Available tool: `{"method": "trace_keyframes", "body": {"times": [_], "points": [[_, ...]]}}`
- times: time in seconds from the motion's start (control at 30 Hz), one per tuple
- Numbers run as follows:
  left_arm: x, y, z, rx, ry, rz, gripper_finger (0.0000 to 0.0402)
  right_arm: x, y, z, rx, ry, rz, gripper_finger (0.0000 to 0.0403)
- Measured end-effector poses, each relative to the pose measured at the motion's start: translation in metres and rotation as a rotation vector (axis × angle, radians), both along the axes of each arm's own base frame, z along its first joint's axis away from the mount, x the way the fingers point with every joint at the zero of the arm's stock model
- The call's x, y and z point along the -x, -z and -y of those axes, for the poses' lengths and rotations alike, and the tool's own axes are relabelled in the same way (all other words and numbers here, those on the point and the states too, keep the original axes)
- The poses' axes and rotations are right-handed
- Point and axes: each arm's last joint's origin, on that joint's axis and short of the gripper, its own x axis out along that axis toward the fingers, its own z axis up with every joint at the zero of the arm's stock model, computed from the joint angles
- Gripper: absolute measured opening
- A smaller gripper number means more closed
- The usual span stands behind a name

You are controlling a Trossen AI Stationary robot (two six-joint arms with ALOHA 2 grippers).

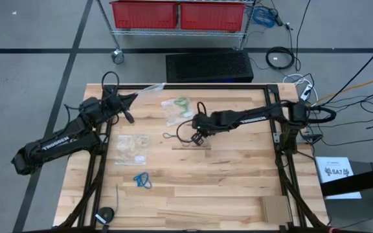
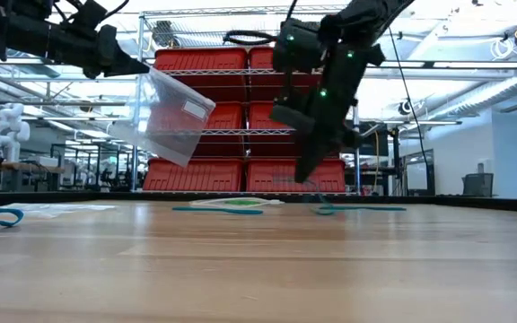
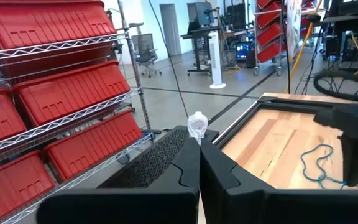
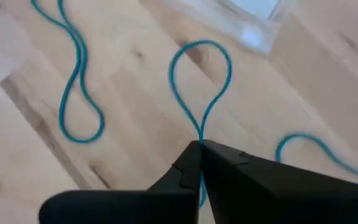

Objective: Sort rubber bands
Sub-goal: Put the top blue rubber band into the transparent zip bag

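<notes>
My right gripper (image 4: 201,146) is over the middle of the table (image 1: 238,175), slanting down, shut on a dark teal rubber band (image 4: 201,74). More teal bands (image 4: 73,74) lie loose on the wood beside it. Light green bands (image 1: 181,102) lie on a clear zip bag (image 1: 173,113) farther back. Bright blue bands (image 1: 142,180) lie near the front left. My left gripper (image 1: 129,98) is raised at the far left, shut on a clear plastic bag (image 2: 164,117). My left gripper pinches a bunched bit of the clear bag's edge (image 3: 196,124) between its two fingertips, its fingers level. The bag hangs below the fingers, clear of the table. My right gripper pinches the teal band at its fingertips (image 4: 199,142), both strands pressed together, coming from above at a slant. The band's loop (image 4: 219,56) stands out past the fingertips; whether it is clear of the wood I cannot tell.
A second clear zip bag (image 1: 131,147) lies flat at the left of the table. A black round object (image 1: 105,215) sits at the front left corner and a small wooden block (image 1: 276,208) at the front right. Black frame rails (image 1: 283,168) run along the table's sides.
</notes>
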Motion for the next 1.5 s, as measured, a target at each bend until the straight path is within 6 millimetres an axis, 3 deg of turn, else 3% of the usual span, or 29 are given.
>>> {"method": "trace_keyframes", "body": {"times": [0.37, 0.7, 0.87, 1.03, 1.5], "points": [[-0.010, 0.005, -0.007, 0.019, 0.017, -0.026, 0.0000, -0.037, -0.075, 0.002, 0.213, -0.177, 0.205, 0.0000], [-0.019, 0.008, -0.010, 0.026, 0.112, -0.032, 0.0000, -0.053, -0.156, 0.021, 0.496, -0.267, 0.373, 0.0000], [-0.023, 0.007, -0.010, 0.018, 0.188, -0.020, 0.0000, -0.056, -0.186, 0.028, 0.620, -0.308, 0.456, 0.0000], [-0.025, 0.004, -0.010, 0.023, 0.243, 0.027, 0.0000, -0.056, -0.198, 0.037, 0.691, -0.310, 0.498, 0.0000], [-0.038, 0.001, -0.004, -0.003, 0.316, 0.084, 0.0000, -0.057, -0.201, 0.046, 0.734, -0.298, 0.526, 0.0000]]}}
